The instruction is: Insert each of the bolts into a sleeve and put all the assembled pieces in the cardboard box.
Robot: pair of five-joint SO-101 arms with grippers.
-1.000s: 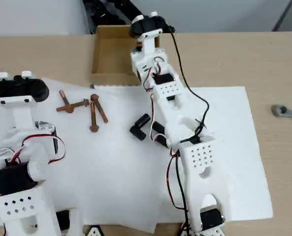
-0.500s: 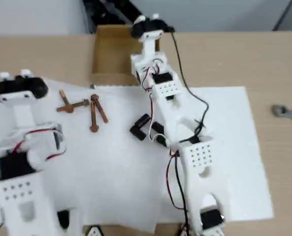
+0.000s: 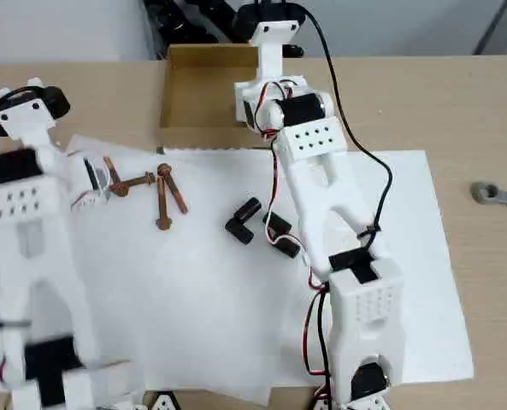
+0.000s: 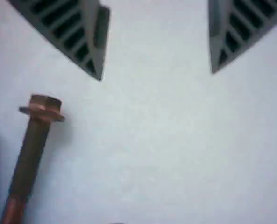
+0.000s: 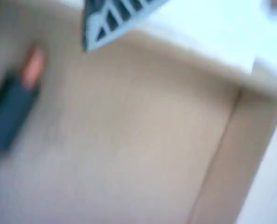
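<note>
The left arm [image 3: 31,222] has swung forward over the white sheet [image 3: 193,325]; a second ago it sat farther back toward the front edge. The left tool [image 4: 156,72] now hangs above the sheet, jaws apart and empty, one bolt [image 4: 33,144] just beside it. Loose bolts [image 3: 163,201] and black sleeves [image 3: 244,218] lie apart on the sheet (none mated out there). The right arm [image 3: 321,171] has shifted over the cardboard box [image 3: 185,94]; right tool [image 5: 115,21] state: cannot tell. One assembled piece [image 5: 12,107] lies on the box floor. Judgement: one delivery looks done, next bolt pickup is starting.
</note>
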